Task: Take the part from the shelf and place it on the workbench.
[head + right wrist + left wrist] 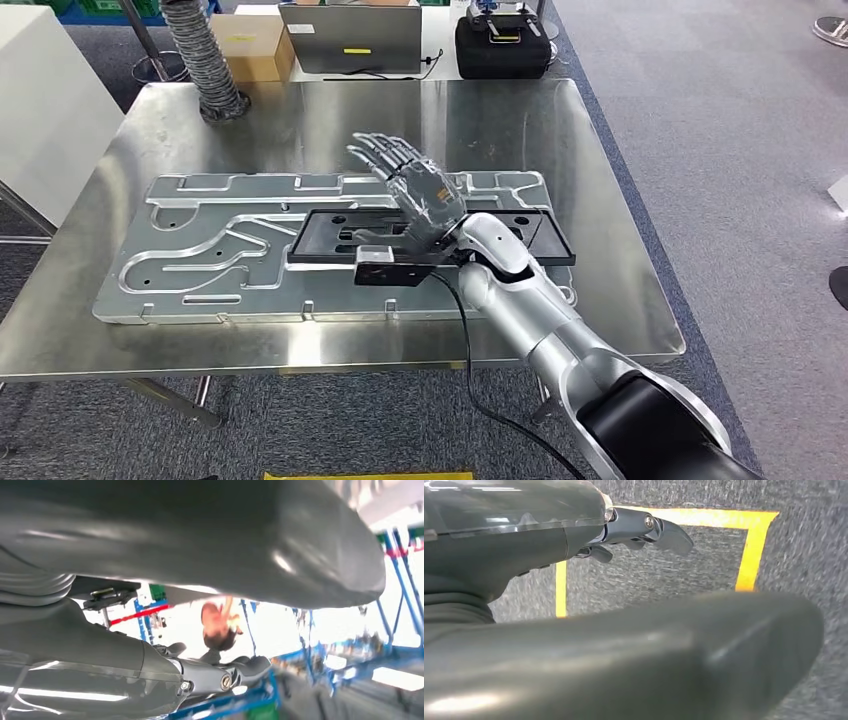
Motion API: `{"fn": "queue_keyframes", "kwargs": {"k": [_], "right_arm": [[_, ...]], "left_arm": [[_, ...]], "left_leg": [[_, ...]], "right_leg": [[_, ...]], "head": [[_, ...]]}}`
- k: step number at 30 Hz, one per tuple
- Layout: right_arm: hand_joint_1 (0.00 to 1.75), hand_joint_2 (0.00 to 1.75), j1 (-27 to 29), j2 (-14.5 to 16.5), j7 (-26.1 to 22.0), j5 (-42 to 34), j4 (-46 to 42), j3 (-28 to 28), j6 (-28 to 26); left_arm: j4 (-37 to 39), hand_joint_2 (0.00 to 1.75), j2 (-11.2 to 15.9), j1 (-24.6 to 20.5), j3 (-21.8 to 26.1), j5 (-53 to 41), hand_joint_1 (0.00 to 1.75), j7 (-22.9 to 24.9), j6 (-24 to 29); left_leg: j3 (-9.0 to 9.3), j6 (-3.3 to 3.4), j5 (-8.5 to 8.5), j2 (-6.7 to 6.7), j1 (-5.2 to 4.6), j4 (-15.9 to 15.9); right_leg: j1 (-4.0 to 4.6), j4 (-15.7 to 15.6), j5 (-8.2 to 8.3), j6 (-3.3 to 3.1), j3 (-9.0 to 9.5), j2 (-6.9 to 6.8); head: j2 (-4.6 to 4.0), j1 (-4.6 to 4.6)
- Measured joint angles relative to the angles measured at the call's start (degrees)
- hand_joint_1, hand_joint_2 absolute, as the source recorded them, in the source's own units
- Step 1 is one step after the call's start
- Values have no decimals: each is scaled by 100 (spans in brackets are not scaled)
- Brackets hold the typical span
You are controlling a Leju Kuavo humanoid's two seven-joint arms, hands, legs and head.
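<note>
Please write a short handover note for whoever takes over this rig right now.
Right hand: open, fingers spread, raised over the black part, holding nothing.
Left hand: hangs over grey carpet with yellow tape, holding nothing.
The black part lies flat on the grey plate on the steel workbench.
Done: part appears placed.
Left: probably only to draw the right arm back.

The right hand (165,630) shows its thick grey thumb and darker fingers (250,666), stretched out and holding nothing. Beyond them, blurred, stand blue metal racks (395,600) and a person (218,627).
</note>
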Motion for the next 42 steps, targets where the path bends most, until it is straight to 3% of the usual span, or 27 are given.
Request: {"fn": "queue_keyframes", "kwargs": {"k": [1, 2, 3, 6, 8, 11, 13, 15, 16, 17, 18, 20, 22, 26, 28, 30, 32, 33, 34, 37, 38, 41, 42], "right_arm": [[0, 0, 114, -74, -42, -120, -238, -100, -79], [0, 0, 236, -152, -83, -242, -500, -222, -178], [0, 0, 335, -221, -116, -345, -753, -356, -285], [0, 0, 522, -419, -167, -505, -1478, -788, -699], [0, 0, 765, -597, -146, -385, -2045, -1149, -1133], [0, 0, 1315, -926, -8, 60, -2881, -1850, -1778], [0, 0, 1748, -1142, 37, 323, -3387, -2413, -1972], [0, 0, 2204, -1286, -12, 516, -3788, -3015, -2021], [0, 0, 2445, -1334, -74, 565, -3961, -3324, -2027], [0, 0, 2686, -1366, -149, 578, -4128, -3646, -2031], [0, 0, 2919, -1388, -226, 556, -4282, -3965, -2032], [0, 0, 3312, -1404, -336, 502, -4549, -4545, -2033], [0, 0, 3618, -1408, -391, 472, -4761, -4988, -2033], [0, 0, 4218, -1370, -426, 505, -5062, -5490, -2032], [0, 0, 4452, -1333, -431, 528, -5136, -5584, -2032], [0, 0, 4641, -1285, -427, 561, -5158, -5621, -2031], [0, 0, 4805, -1220, -388, 624, -5157, -5628, -2031], [0, 0, 4870, -1187, -356, 666, -5156, -5627, -2031], [0, 0, 4922, -1158, -319, 704, -5156, -5627, -2031], [0, 0, 5069, -1071, -212, 758, -5151, -5621, -2031], [0, 0, 5135, -1038, -179, 757, -5146, -5618, -2031], [0, 0, 5339, -940, -99, 715, -5104, -5600, -2028], [0, 0, 5387, -907, -81, 689, -5080, -5593, -2027]], "left_arm": [[0, 0, 1, 2, 0, 21, 0, -8, 1], [0, 0, 2, 8, 1, 46, 0, -16, 1], [0, 0, 2, 18, 1, 68, 0, -25, 1], [0, 0, 1, 35, 7, 155, 0, -75, -2], [0, 0, 2, 54, 29, 234, 0, -150, -21], [-1, 0, 23, 157, 92, 364, 0, -300, -88], [-1, 0, 46, 239, 152, 439, 0, -374, -125], [0, 0, 54, 291, 205, 491, 0, -401, -142], [0, 0, 58, 307, 230, 510, 0, -404, -147], [0, 0, 63, 320, 256, 526, 0, -405, -154], [0, 0, 67, 329, 283, 538, 0, -405, -162], [0, 0, 76, 338, 324, 561, 0, -418, -180], [0, 0, 86, 331, 345, 574, 0, -443, -202], [0, 0, 90, 323, 384, 579, 0, -497, -246], [0, 0, 86, 314, 404, 580, 0, -522, -275], [0, 0, 85, 304, 420, 584, 0, -550, -288], [0, 0, 85, 303, 436, 592, 0, -566, -289], [0, 0, 83, 303, 441, 594, 0, -568, -289], [0, 0, 79, 303, 443, 593, 0, -569, -289], [0, 0, 57, 298, 444, 576, 0, -556, -287], [0, 0, 52, 298, 444, 572, 0, -545, -284], [0, 0, 40, 311, 449, 570, 0, -488, -265], [0, 0, 37, 316, 454, 572, 0, -467, -257]], "left_leg": [[-1, 9, -3, -4, -4, 4], [-1, 14, -8, -12, -5, 11], [-1, 13, -14, -20, -6, 21], [-5, -25, -49, -30, -18, 68], [-12, -66, -72, -38, -31, 90], [-4, -140, -125, -45, -34, 113], [-139, -197, -377, -27, -22, 467], [-465, -246, -768, -9, 2, 1220], [-615, -261, -892, -9, 10, 1552], [-683, -267, -912, -9, 12, 1707], [-639, -263, -819, -8, 11, 1630], [-256, -219, -439, -10, 7, 892], [102, -148, -230, -13, -20, 201], [207, -14, -172, -16, -48, -12], [208, 50, -95, -2, -21, -81], [165, 80, -55, 9, -21, -91], [96, 76, -32, 11, -26, -57], [60, 69, -21, 11, -26, -32], [26, 60, -12, 10, -24, -3], [-65, -2, 8, -4, -37, 102], [-86, -37, 20, -10, -45, 124], [-121, -152, 67, -20, -40, 131], [-159, -187, -11, -18, -31, 195]], "right_leg": [[-3, 282, -79, 5, -139, 0], [-6, 388, -58, 3, -197, -1], [-8, 269, 65, -5, -148, -1], [8, -793, 561, -69, 346, -9], [31, -1129, 632, -114, 502, -16], [19, -1182, 640, -184, 544, -33], [-12, -1227, 651, -235, 583, -54], [-11, -1232, 643, -260, 591, -63], [-9, -1231, 637, -260, 591, -65], [-7, -1230, 631, -257, 595, -68], [-7, -1229, 623, -249, 604, -69], [-7, -1228, 602, -225, 638, -66], [6, -1223, 583, -180, 662, -57], [-10, -1217, 579, -49, 674, -41], [-15, -952, 341, -6, 570, -31], [-37, -228, -112, 28, 285, -27], [-60, 371, -361, 62, 76, -28], [-72, 369, -324, 74, 116, -29], [-85, 129, -193, 82, 274, -30], [-101, -959, 190, 55, 893, -24], [-92, -1119, 229, 26, 966, -18], [-72, -1154, 313, -100, 911, -23], [-78, -1163, 362, -148, 872, -32]], "head": [[0, 0], [0, 0], [0, 0], [0, 0], [0, 0], [0, 0], [0, 0], [0, 0], [0, 0], [0, 0], [0, 0], [0, 0], [0, 0], [0, 0], [0, 1], [0, 2], [0, 2], [0, 2], [0, 2], [0, 2], [0, 1], [0, 1], [0, 2]]}}
